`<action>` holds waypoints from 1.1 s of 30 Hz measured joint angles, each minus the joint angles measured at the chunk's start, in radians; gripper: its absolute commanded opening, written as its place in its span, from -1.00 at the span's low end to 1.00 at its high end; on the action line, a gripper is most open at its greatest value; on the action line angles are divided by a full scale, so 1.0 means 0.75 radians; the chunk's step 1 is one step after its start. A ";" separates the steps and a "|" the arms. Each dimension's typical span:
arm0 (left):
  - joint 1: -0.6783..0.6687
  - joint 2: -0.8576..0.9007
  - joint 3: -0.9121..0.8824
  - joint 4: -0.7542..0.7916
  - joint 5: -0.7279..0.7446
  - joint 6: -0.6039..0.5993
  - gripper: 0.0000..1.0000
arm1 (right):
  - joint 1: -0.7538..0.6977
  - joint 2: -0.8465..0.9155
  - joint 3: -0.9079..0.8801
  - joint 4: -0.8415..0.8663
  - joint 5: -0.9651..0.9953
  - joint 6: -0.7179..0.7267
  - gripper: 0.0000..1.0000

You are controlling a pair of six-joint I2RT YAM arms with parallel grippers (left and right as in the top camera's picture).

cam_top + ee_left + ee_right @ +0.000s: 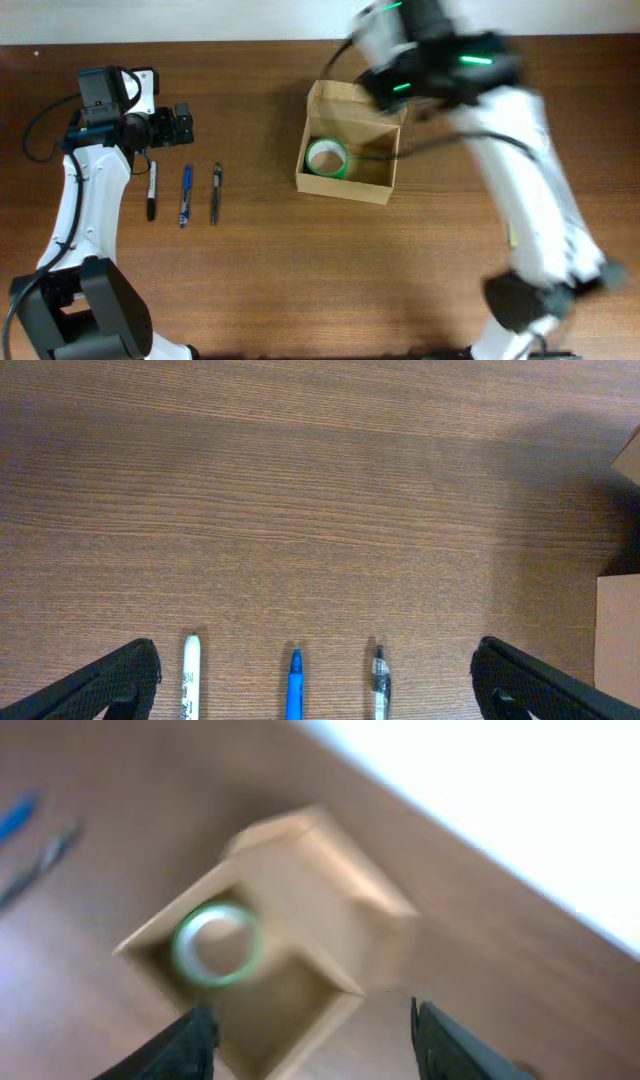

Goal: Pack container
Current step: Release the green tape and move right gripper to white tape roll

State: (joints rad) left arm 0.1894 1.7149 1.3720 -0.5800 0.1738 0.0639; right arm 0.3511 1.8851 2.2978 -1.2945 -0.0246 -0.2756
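Blue pen (294, 686) is centred between the left gripper's (315, 662) spread jaws, its axis pointing at the wrist. Container (340, 188) is overhung by the right gripper (310, 1025), also spread.

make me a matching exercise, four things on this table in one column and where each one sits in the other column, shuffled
Things:
1. green tape roll
2. white marker pen
3. blue plastic pen
4. dark slim pen

Places:
A. middle of the row of three writing tools
B. inside the tan cardboard box
C. end of the row nearest the box
D. end of the row farthest from the box

Pairs: 1-B, 2-D, 3-A, 4-C
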 measured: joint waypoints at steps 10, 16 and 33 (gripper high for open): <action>0.000 0.000 0.000 0.000 -0.001 0.000 0.99 | -0.705 0.037 -0.042 -0.110 0.041 0.427 0.26; 0.000 0.000 0.000 0.000 -0.001 0.000 0.99 | -0.947 0.299 -0.194 -0.079 -0.041 0.548 0.26; 0.000 0.000 0.000 0.000 -0.001 0.000 0.99 | -1.077 0.553 -0.407 0.191 -0.074 0.584 0.27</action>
State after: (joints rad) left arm 0.1894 1.7149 1.3720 -0.5800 0.1734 0.0639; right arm -0.4568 2.2997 1.9923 -1.1511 -0.0803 0.1623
